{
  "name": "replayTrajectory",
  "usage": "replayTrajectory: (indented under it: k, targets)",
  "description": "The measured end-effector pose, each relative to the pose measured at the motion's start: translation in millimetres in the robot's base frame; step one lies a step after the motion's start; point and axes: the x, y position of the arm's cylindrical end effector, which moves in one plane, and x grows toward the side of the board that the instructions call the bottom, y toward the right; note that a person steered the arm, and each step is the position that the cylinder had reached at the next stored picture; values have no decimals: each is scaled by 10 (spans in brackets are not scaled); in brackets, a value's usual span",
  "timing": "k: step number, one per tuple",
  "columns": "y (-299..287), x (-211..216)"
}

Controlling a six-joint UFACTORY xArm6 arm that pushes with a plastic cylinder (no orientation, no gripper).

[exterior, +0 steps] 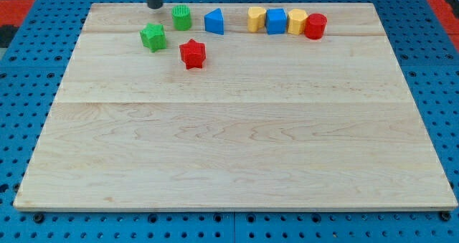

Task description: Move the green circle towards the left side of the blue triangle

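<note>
Green circle [181, 17] stands near the desk's [237, 143] top edge, just to the view's left of the blue triangle [214, 21], with a narrow strip of bare wood between the two. My tip [153, 6] is at the view's top left, close to the green circle on its upper-left side, apart from it by a small gap; whether it quite meets the wood there is hard to tell, since the rod is cut off by the frame's edge. No gripper shows on this arm, so nothing can be said of one opening or closing. Below and to the left of the circle sits a green star-like block [153, 37], and a red star [192, 54] lies below the triangle. Farther to the view's right runs a tight row: yellow block [257, 18], blue cube [276, 21], yellow block [296, 21], red cylinder [315, 26], each touching the next.
</note>
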Motion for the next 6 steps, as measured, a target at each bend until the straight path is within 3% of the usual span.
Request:
replayTrajectory:
  k: [2, 5, 6]
  targets:
    - [188, 413]
    - [758, 251]
    - [1223, 281]
